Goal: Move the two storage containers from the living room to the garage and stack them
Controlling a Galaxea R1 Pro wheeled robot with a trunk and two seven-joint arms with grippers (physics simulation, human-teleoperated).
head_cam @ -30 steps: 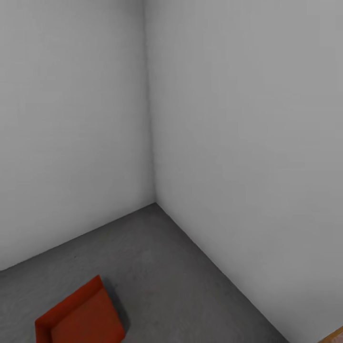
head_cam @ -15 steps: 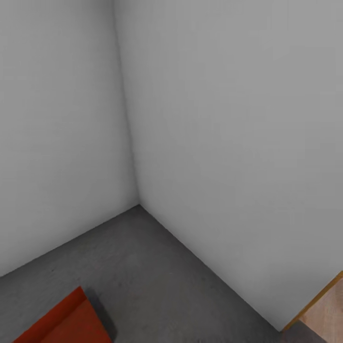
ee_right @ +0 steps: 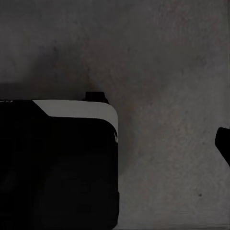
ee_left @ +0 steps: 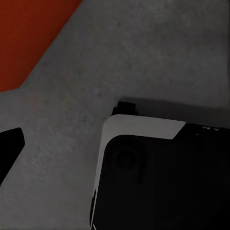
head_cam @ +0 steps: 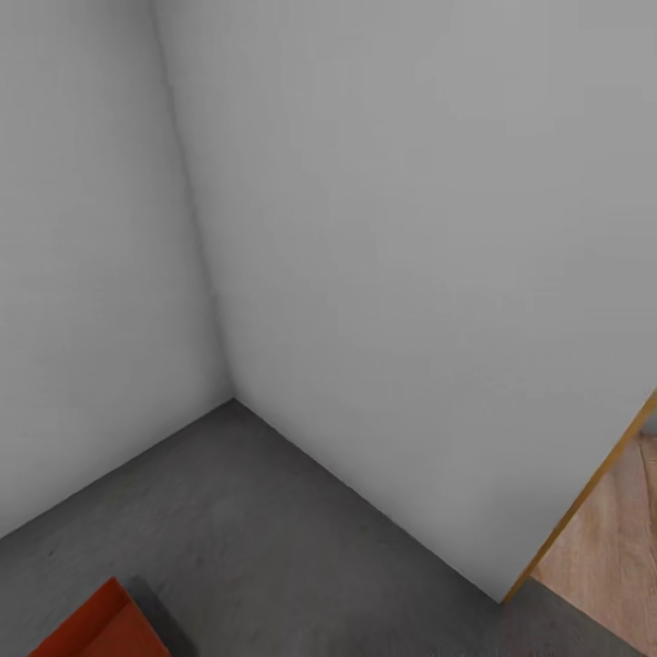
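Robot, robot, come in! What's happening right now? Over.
In the garage corner. One storage container sits on the concrete floor, nothing stacked on it yet. Tools hold nothing visible; open or shut, cannot tell. Doorway to wood floor at right. Nothing in the way.

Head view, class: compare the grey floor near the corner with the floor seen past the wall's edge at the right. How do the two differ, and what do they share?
The concrete floor is dark grey; the plank floor is light tan.
The concrete floor is mottled and seamless; the plank floor shows wood grain and board lines.
The concrete floor bears the orange-red storage container; no item is seen on the visible strip of plank floor.
Both look flat and matte.
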